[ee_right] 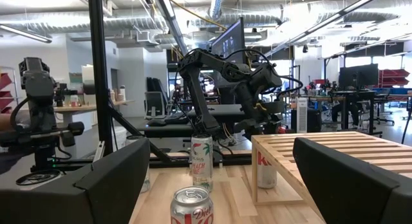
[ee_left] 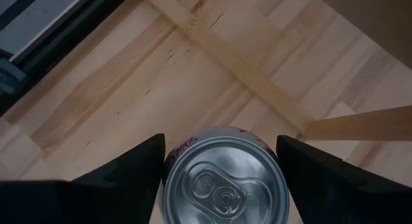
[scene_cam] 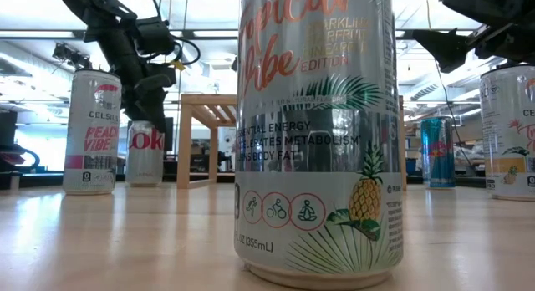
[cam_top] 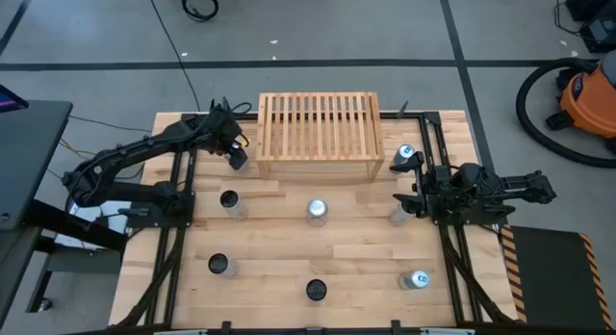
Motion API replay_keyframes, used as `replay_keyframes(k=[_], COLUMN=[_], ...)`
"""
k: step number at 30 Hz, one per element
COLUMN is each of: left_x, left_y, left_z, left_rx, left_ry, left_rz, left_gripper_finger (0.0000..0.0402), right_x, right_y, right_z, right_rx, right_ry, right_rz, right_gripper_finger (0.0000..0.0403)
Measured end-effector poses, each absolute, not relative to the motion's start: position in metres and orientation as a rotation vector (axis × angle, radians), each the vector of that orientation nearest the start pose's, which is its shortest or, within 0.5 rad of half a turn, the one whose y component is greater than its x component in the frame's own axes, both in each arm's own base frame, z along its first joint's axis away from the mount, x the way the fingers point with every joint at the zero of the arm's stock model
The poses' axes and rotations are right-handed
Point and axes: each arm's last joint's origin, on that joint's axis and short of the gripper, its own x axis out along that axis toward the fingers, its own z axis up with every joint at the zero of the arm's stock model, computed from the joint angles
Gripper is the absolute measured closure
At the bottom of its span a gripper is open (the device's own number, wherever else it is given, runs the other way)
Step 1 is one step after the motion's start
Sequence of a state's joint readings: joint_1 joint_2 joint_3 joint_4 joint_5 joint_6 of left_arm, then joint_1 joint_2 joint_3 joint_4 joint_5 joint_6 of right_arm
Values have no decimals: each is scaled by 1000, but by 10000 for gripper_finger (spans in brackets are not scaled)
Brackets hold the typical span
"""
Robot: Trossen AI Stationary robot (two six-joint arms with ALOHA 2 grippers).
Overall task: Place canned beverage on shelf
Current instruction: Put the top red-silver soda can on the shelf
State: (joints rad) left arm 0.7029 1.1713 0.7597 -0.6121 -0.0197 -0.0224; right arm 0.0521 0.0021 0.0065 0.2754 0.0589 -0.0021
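Observation:
The light-wood slatted shelf point(cam_top: 318, 133) stands at the table's far middle. My left gripper point(cam_top: 237, 158) is at the shelf's left front corner, shut on a silver Coke can point(ee_left: 224, 179), which also shows in the low view point(scene_cam: 145, 153). My right gripper point(cam_top: 414, 195) hovers open and empty at the right; a silver Diet can point(ee_right: 191, 208) stands on the table just ahead of it point(ee_right: 222, 185). My left gripper has the Coke can between its two fingers point(ee_left: 138, 172), one on each side of the can's wall just below the top rim point(ee_left: 168, 161). The fingers come from above, slanting down. The can stands upright with its base on the table point(scene_cam: 144, 182).
Several other cans stand about the table: one left of middle point(cam_top: 231, 202), one at the middle point(cam_top: 317, 212), two near the front point(cam_top: 218, 266) point(cam_top: 316, 290), one front right point(cam_top: 417, 279) and two more at the right point(cam_top: 406, 157). The shelf's top is bare.

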Motion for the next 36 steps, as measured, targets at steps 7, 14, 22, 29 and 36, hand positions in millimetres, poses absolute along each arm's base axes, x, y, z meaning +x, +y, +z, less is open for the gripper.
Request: replay_keyframes(k=[7, 14, 22, 29, 36], left_x=[164, 164, 165, 166, 166], left_y=[140, 139, 136, 134, 133], left_z=[221, 220, 219, 220, 219], left_rx=[-392, -404, -448, -451, -473], left_ry=[979, 988, 980, 977, 984], left_rz=[681, 651, 578, 564, 573], left_gripper_finger=[100, 86, 86, 86, 86], right_x=[94, 94, 94, 94, 94], right_y=[3, 3, 3, 3, 3], right_z=[192, 192, 192, 192, 192], right_rx=[14, 13, 14, 13, 14], right_ry=[-279, -279, -279, -279, -279], right_rz=[-7, -7, -7, -7, -7], right_gripper_finger=[10, 10, 10, 10, 10])
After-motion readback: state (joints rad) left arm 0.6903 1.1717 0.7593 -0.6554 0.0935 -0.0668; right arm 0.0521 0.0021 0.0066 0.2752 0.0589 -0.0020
